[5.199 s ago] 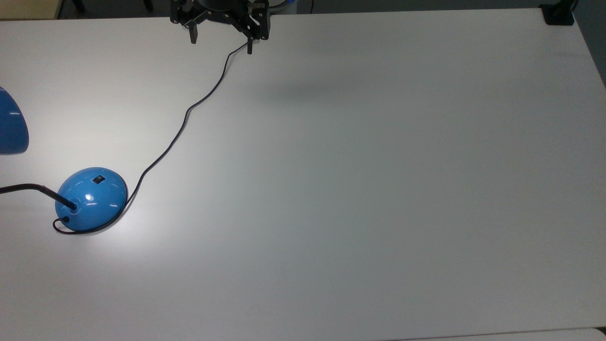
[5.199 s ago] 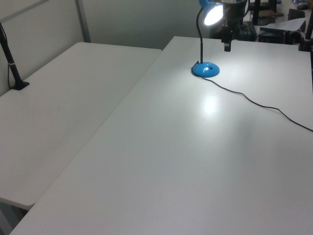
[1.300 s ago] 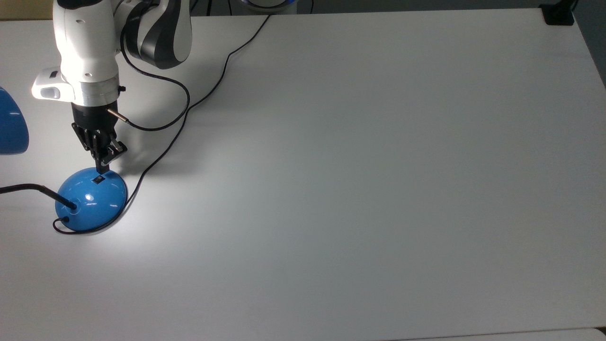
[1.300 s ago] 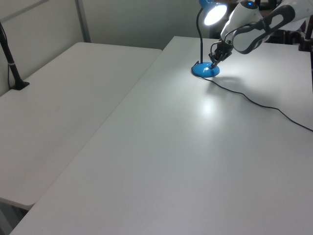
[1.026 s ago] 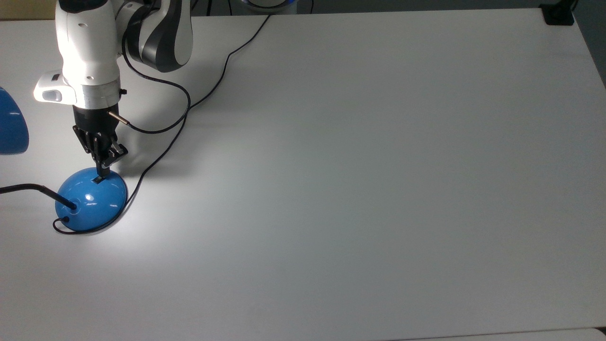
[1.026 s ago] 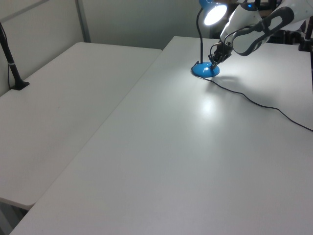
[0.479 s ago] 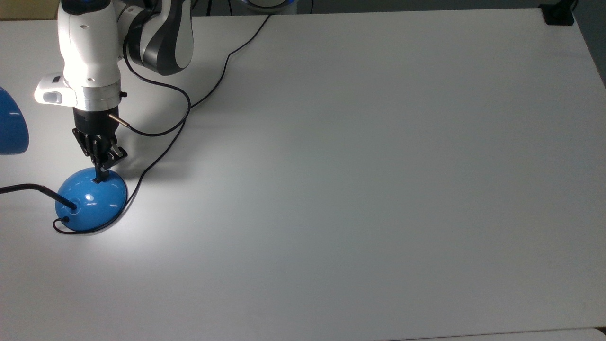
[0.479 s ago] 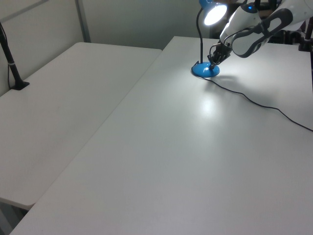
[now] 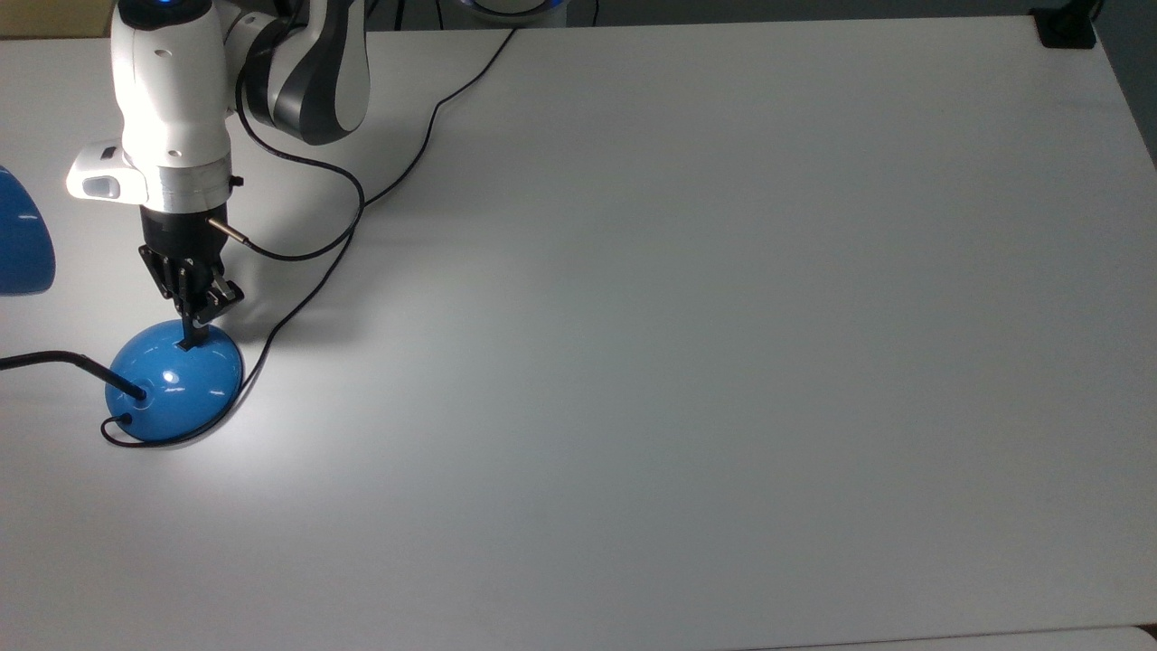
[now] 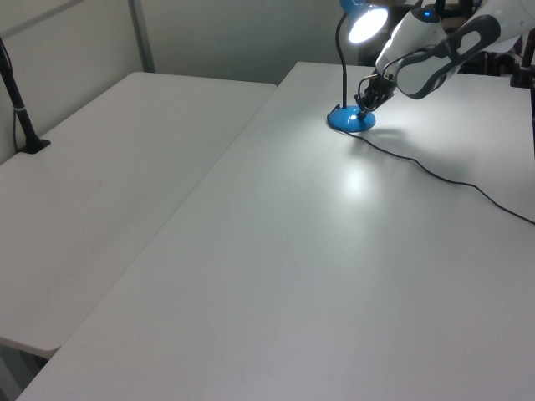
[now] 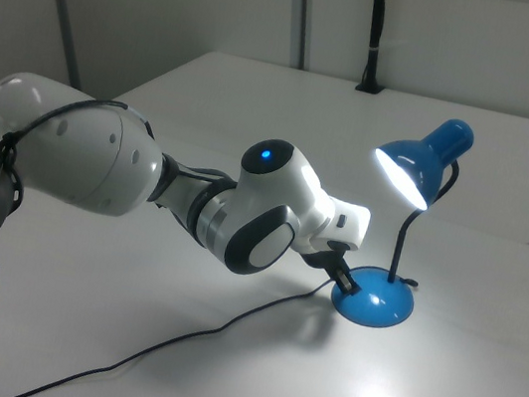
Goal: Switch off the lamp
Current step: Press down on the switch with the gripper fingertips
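The switch on the lamp (image 9: 174,380) base is hidden under the gripper (image 9: 192,342), whose fingers look closed together. The lit lamp stands near the tabletop's (image 9: 687,362) edge, its cord (image 9: 312,289) trailing past.

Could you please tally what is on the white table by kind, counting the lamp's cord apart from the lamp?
Blue lamp: 1
Black lamp cord: 1
Robot gripper, tip on the lamp's base: 1
Total: 3
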